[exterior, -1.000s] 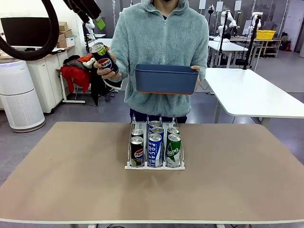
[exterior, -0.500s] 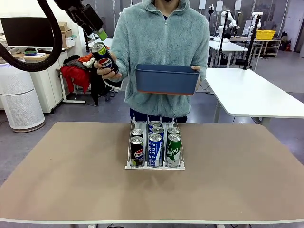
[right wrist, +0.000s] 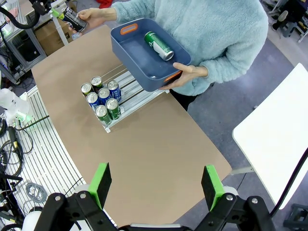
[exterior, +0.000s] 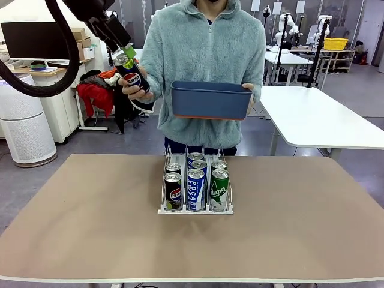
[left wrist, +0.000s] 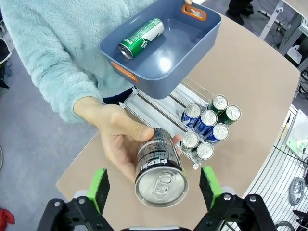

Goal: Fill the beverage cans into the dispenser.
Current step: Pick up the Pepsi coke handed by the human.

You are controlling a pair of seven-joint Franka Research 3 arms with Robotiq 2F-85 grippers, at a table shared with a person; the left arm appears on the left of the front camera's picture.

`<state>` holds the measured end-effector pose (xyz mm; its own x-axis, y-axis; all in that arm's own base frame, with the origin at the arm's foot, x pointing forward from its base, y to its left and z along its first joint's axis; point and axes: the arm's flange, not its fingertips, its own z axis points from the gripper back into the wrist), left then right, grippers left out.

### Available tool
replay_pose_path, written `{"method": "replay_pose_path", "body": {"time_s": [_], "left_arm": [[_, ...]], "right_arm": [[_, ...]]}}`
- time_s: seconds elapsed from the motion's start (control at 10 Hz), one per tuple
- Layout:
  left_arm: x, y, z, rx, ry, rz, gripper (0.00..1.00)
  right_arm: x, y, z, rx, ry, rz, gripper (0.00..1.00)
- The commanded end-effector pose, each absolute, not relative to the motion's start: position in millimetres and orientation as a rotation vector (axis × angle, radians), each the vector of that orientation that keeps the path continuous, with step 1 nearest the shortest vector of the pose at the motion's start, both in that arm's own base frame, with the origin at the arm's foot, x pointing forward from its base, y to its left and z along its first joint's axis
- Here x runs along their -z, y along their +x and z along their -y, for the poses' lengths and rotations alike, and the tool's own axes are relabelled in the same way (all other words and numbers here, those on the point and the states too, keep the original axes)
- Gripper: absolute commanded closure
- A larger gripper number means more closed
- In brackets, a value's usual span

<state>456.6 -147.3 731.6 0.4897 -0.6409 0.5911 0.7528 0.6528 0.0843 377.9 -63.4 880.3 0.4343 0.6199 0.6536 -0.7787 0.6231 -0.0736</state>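
Beyond the surface [exterior: 72, 228]'s far edge, toward its left corner, the left end effector [left wrist: 155, 186], jaws wide apart, brackets a black can [left wrist: 159, 166] reading "PEPSI" that the person's hand [left wrist: 113, 139] offers; nothing is clamped yet. Mid-surface, the dispenser [exterior: 195, 210] holds seven: two Pepsi cans [exterior: 173, 192], three blue-white cans [exterior: 195, 189] lettered "POCARI SWEAT", and two green cans [exterior: 219, 191] with unreadable script. One loose green can [left wrist: 142, 37] lies in the blue bin [left wrist: 192, 43], so two seemingly remain. The right end effector [right wrist: 156, 185] hangs agape, empty.

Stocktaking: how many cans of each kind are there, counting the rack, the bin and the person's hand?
Black Pepsi cans: 3, two in the dispenser, one in the person's hand
Blue-and-white Pocari cans: 3, all in the dispenser
Green cans: 3, two in the dispenser, one in the blue bin
Total: 9
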Motion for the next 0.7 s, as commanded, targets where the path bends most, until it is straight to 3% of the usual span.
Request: {"method": "replay_pose_path", "body": {"time_s": [0.0, 0.6], "left_arm": [[-719, 448, 150, 0.815, -0.184, 0.656, 0.00], [-701, 444, 151, 0.758, -0.137, 0.680, 0.00]], "right_arm": [[-880, 377, 62, -0.884, 0.255, 0.698, 0.00], [-880, 377, 62, -0.884, 0.255, 0.698, 0.00]]}}
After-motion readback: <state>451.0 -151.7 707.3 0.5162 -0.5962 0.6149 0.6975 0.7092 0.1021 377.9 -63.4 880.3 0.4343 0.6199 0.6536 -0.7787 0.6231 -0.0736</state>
